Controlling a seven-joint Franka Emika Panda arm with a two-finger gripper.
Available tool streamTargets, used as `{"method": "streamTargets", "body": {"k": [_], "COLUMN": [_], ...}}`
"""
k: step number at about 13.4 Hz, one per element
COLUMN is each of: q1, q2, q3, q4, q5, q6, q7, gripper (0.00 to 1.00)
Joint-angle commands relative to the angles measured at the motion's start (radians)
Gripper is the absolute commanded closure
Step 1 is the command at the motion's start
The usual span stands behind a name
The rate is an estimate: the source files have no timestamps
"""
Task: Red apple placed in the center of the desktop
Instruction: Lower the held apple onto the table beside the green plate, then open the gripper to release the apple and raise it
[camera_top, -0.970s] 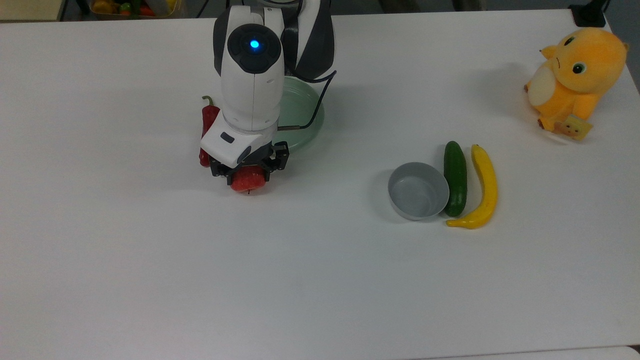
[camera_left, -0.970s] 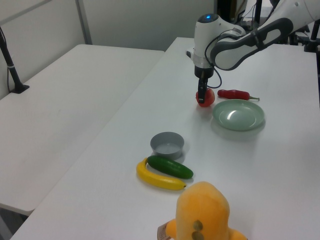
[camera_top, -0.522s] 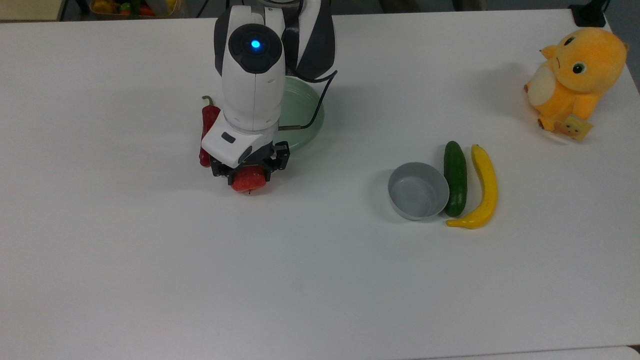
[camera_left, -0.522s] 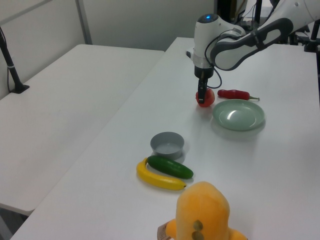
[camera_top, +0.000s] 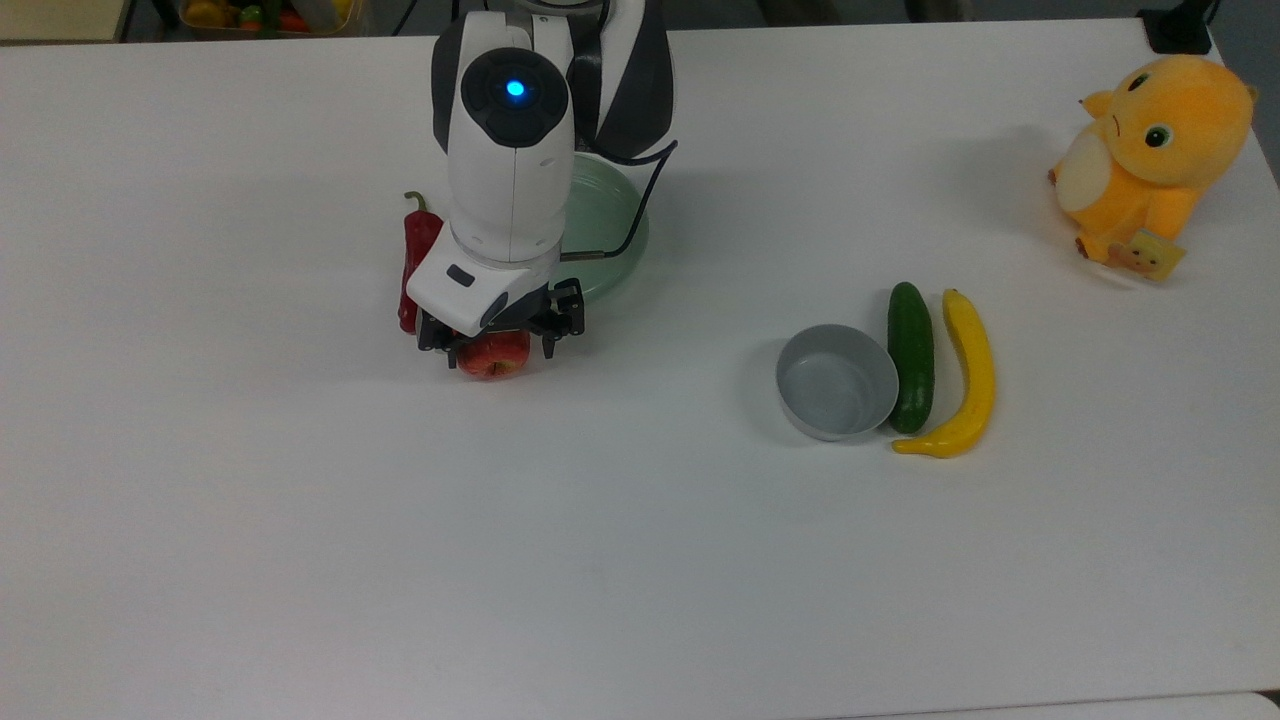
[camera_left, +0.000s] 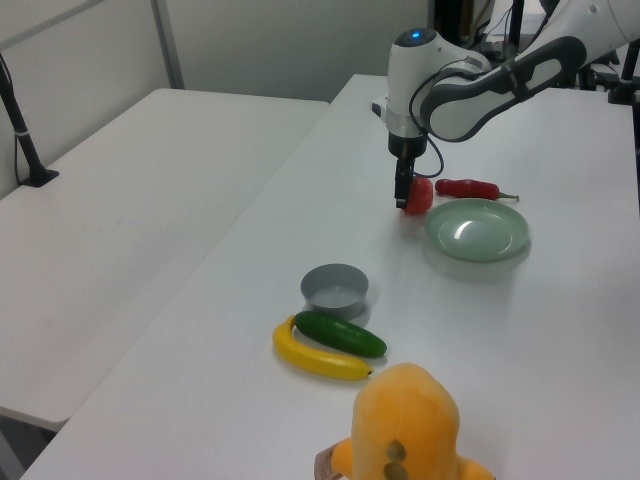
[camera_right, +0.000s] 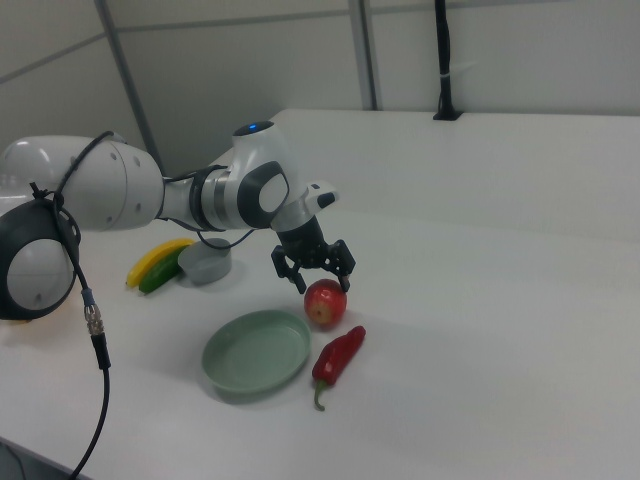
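The red apple (camera_top: 493, 358) (camera_right: 325, 302) (camera_left: 421, 195) rests on the white desktop (camera_top: 640, 560), close to the chili pepper and the green plate. My gripper (camera_top: 495, 343) (camera_right: 315, 274) (camera_left: 402, 196) hangs directly over it, open. The fingers (camera_top: 553, 343) stand apart on either side of the apple's top, and in the right view they are just beside it and not touching it. In the top view the arm's white wrist hides the apple's far half.
A dark-red chili pepper (camera_top: 412, 250) lies at the top view's left of the arm, and a pale-green plate (camera_top: 618, 232) sits behind it. A grey bowl (camera_top: 836, 382), a cucumber (camera_top: 911, 355) and a banana (camera_top: 968, 375) lie to the right. An orange plush toy (camera_top: 1150, 150) sits far right.
The fingers have spread apart and let go of the apple. The apple now sits free on the table.
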Motion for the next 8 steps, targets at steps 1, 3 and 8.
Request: {"method": "streamTargets", "body": {"k": [1,3,8], "q1": [0.008,0.008,0.008], "q2": [-0.014,-0.026,-0.107], "q3": [-0.006,-0.006,-0.002], "q4": [-0.011,-0.009,0.017], "q5": [-0.005,-0.004,0.007], "q6": [0.021,0.016,-0.048], "q7": [0.02,0.027,0.029], "gripper": [0.0,0.0,0.0]}}
